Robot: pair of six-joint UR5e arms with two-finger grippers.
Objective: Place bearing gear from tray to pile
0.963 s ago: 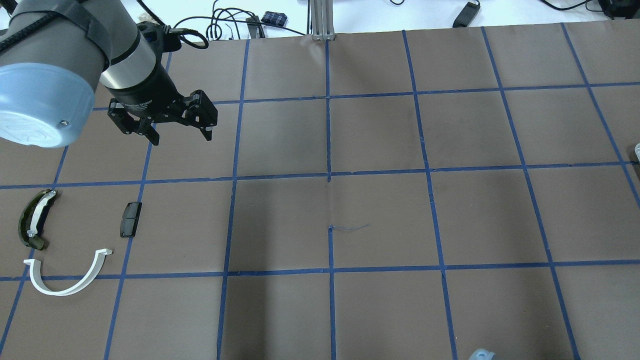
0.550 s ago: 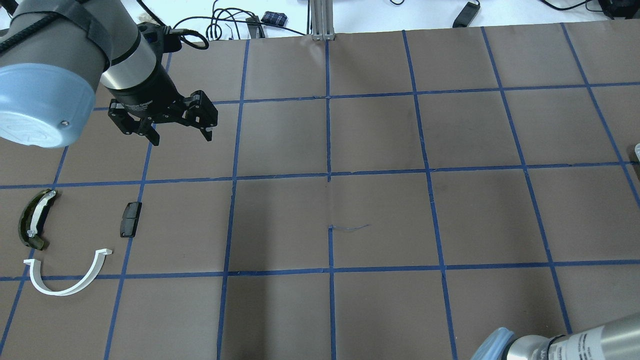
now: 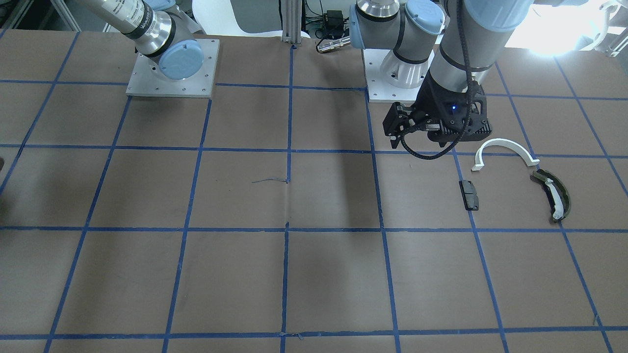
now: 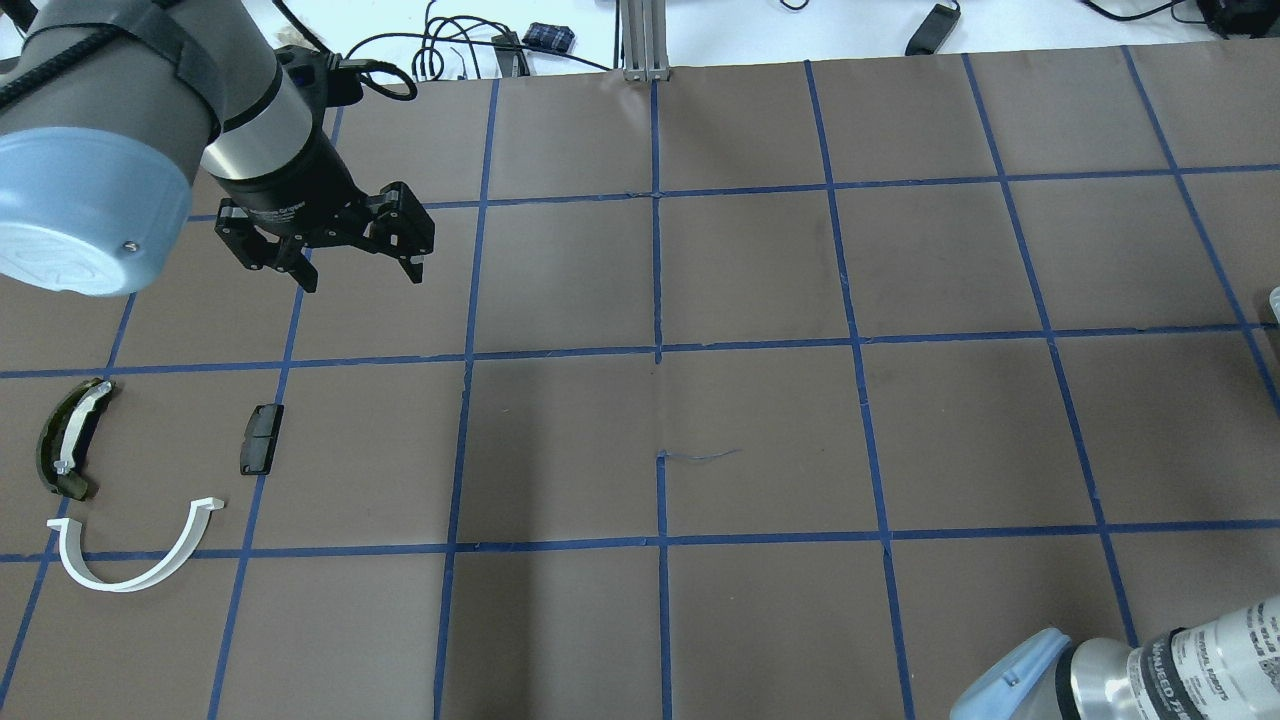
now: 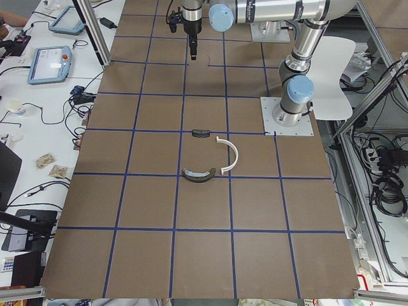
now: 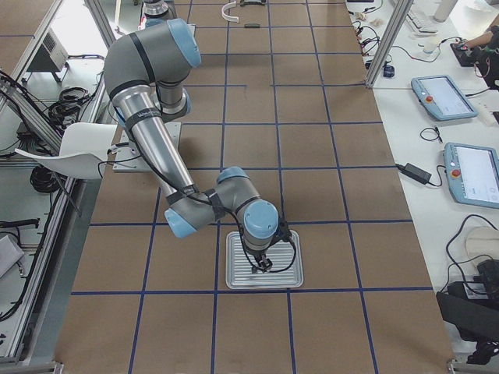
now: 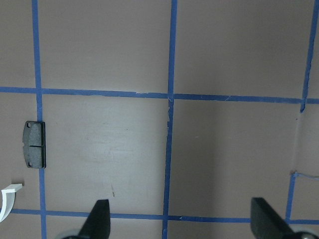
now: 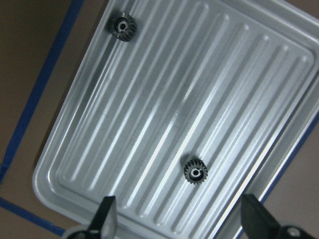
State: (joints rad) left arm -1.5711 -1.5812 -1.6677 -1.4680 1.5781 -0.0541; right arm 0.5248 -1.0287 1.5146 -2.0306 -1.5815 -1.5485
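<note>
The tray (image 8: 149, 99), a ribbed metal one, lies toward the desk's right end, and both gears are in it. One bearing gear (image 8: 122, 26) sits close to a corner of the tray; the second bearing gear (image 8: 195, 173) lies well apart from it, nearer the opposite side. The right gripper (image 8: 179, 221) hangs over the tray with its jaws spread wide and nothing between them.

The pile (image 4: 150, 480) is a loose scatter on the desk's left half, nearer the robot's edge than the far edge: a white half-ring (image 4: 135, 560), an olive-green curved piece (image 4: 65, 440) with a white insert, and a small dark block (image 4: 260, 438), none touching. The left gripper (image 4: 362, 278) hovers to the right of the block, toward the desk's middle, its jaws also spread and empty
</note>
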